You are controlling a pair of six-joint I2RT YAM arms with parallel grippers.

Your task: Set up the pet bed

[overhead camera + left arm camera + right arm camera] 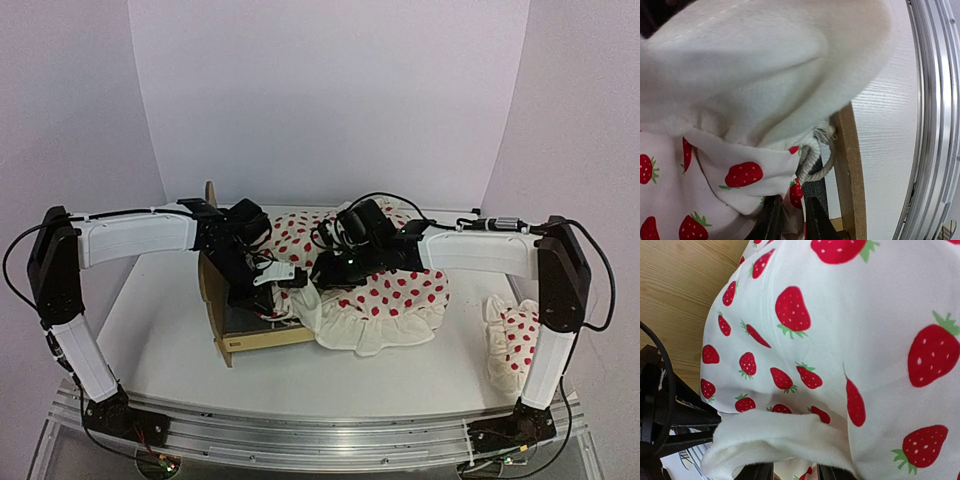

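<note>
The pet bed [238, 335] is a light plywood frame standing left of centre on the table. Its wooden side [845, 165] and dark grey base [816, 192] show in the left wrist view, with a white rope loop [815, 160] beside them. The white, strawberry-printed duvet [395, 290] lies bunched half over the bed's right side. My left gripper [280, 290] [794, 222] is part open at a fold of the duvet [740, 175] near the frame. My right gripper [325, 280] [795, 472] pinches the duvet's fluffy edge [775, 440]; the printed face [850, 340] fills that view.
A small matching pillow [512, 335] lies at the table's right side near the right arm. The metal rail [935, 125] runs along the near table edge. Plywood [675, 285] and the left arm's black parts [660, 415] sit close beside the right gripper.
</note>
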